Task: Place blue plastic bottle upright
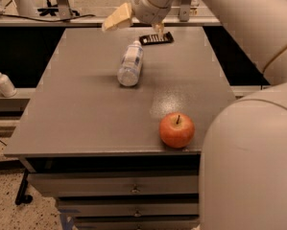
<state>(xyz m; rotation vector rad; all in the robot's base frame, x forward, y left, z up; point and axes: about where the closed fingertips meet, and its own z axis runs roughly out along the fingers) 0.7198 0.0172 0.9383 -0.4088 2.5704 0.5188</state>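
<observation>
The blue plastic bottle [131,63] lies on its side on the grey table [85,109], left of the middle, with its white cap pointing to the far edge. My gripper [137,25] hangs above the table's far side, just beyond and above the bottle's cap end. It is open and empty. One tan finger [116,18] sticks out to the left and the other finger [158,31] points down to the right. It does not touch the bottle.
A red apple [176,130] stands near the table's front edge at the right. A flat black object [156,38] lies at the far edge. A white pump-dispenser bottle [3,82] stands on a ledge to the left. My arm [248,147] fills the right foreground.
</observation>
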